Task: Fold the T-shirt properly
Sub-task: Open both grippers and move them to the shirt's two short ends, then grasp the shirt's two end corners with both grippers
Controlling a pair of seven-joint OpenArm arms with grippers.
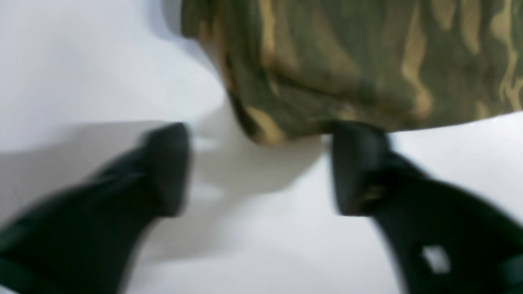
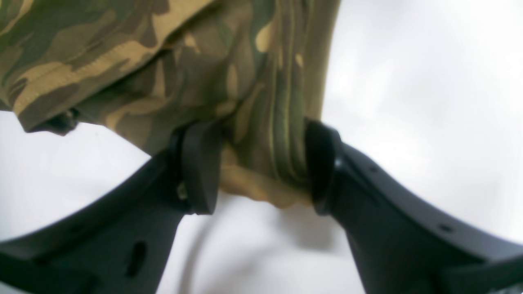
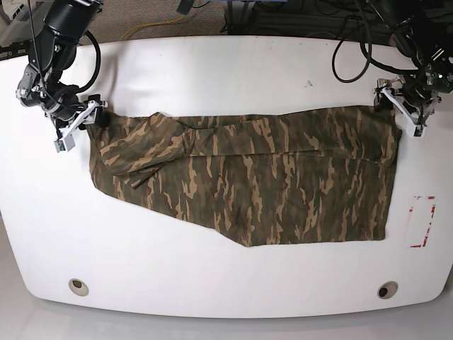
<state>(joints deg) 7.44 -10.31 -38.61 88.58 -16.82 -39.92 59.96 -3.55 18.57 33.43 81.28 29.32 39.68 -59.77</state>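
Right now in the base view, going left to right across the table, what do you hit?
Right claw at the shirt's left end → camouflage T-shirt spread across the white table → left claw at the shirt's top right corner → red-marked rectangle near the right edge.

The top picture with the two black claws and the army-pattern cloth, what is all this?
Those claws are a robot's hands, called grippers. The robot has two arms at a white table, and each wrist carries a small camera; a third camera looks down from above. A camouflage T-shirt lies spread on the table, and the robot should fold it. The right gripper has bunched cloth between its two fingers but hasn't closed on it, so it isn't holding the shirt. The left gripper sits at the shirt's edge with its fingers apart and the shirt's corner reaching in between them, but it holds nothing.
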